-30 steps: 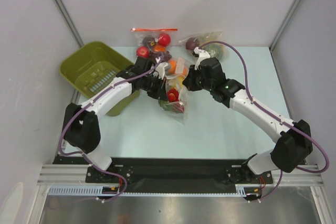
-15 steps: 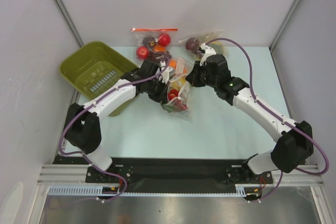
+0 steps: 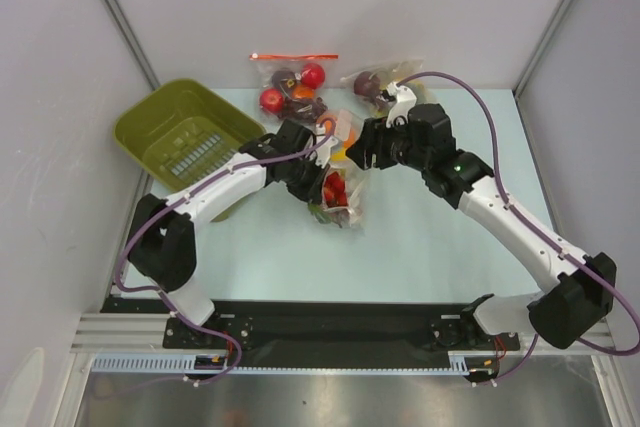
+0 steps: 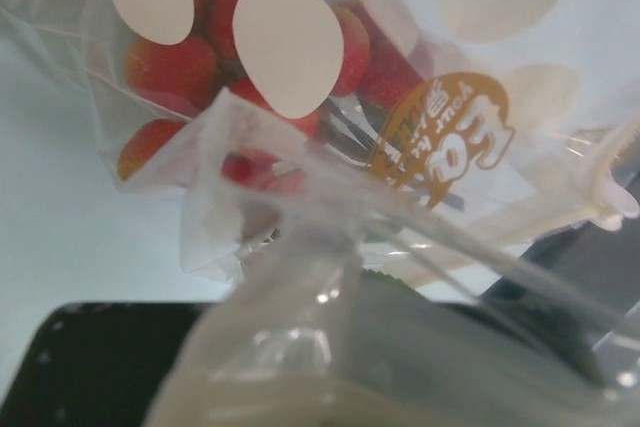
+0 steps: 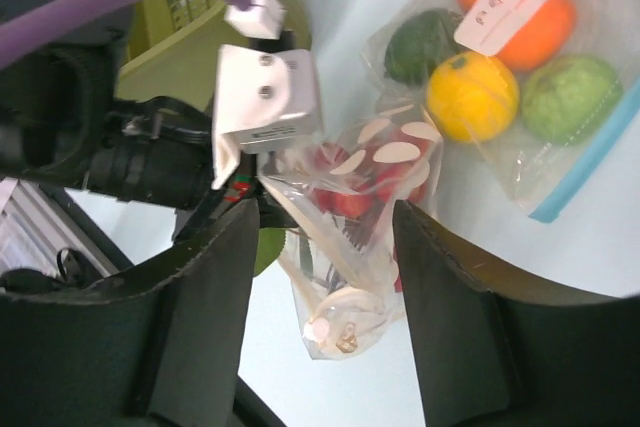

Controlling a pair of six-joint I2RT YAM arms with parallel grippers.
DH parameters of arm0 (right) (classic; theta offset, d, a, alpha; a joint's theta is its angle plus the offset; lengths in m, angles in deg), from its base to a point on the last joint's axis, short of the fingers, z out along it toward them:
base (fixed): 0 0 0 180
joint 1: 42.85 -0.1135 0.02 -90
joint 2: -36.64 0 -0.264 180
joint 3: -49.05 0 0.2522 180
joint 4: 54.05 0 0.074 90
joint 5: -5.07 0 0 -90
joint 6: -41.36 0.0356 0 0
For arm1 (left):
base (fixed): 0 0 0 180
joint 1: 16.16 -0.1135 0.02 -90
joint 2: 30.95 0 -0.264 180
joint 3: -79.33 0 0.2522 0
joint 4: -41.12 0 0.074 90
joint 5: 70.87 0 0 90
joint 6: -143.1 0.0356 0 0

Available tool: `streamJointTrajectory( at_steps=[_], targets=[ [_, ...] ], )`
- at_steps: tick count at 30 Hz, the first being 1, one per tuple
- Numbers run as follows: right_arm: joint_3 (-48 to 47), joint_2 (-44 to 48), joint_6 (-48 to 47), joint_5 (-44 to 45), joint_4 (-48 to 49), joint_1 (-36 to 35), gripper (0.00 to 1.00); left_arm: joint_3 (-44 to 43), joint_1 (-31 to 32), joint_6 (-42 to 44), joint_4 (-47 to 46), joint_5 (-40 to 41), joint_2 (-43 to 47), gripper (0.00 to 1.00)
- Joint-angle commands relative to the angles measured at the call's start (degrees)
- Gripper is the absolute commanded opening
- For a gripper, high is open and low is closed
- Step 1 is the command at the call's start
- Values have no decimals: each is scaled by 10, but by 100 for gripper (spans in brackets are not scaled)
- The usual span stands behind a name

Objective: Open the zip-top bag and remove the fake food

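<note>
The zip-top bag is clear plastic with whitish oblong marks and lies at the table's middle. The fake food, small red strawberry-like pieces, is inside it, and shows up close in the left wrist view. My left gripper is shut on one edge of the bag. My right gripper is open just right of the bag. In the right wrist view its two dark fingers stand on either side of the bag's crumpled end without touching it. The red pieces show through.
A clear bag of big orange, yellow and green balls lies just behind. A bag with a red zip strip and another fruit bag sit at the back wall. A green basket stands at the left.
My right gripper has opened and let go of the bag, rising a little. My left gripper has carried the bag slightly nearer.
</note>
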Motion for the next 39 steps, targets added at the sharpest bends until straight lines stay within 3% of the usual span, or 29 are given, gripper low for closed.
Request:
streamJointTrajectory(
  at_steps=[1,10,19,20,23,27,28,30,39],
  targets=[
    [-9,23,-42,-25,-1,-7,63,-27,9,23,2,-25,4,0],
    [16,-26,-71,-68,27,-28,64,-43,16,32,15,-52,1,0],
    [16,-65,-117,-20,23,-43,65,-48,18,38,15,-87,0,0],
    [15,-66,-120,-16,22,-45,63,-44,19,38,14,-89,2,0],
    [19,-61,-122,5,32,-45,44,-36,23,39,13,-89,4,0],
    [22,-51,-119,9,46,-43,8,-21,27,45,7,-77,11,0],
    [23,-51,-117,5,47,-40,4,-19,27,45,8,-75,12,0],
    [26,-48,-110,-2,54,-39,0,-16,28,49,6,-63,15,0],
    [21,-21,-83,0,59,-23,0,13,28,43,0,-22,20,0]
  ],
)
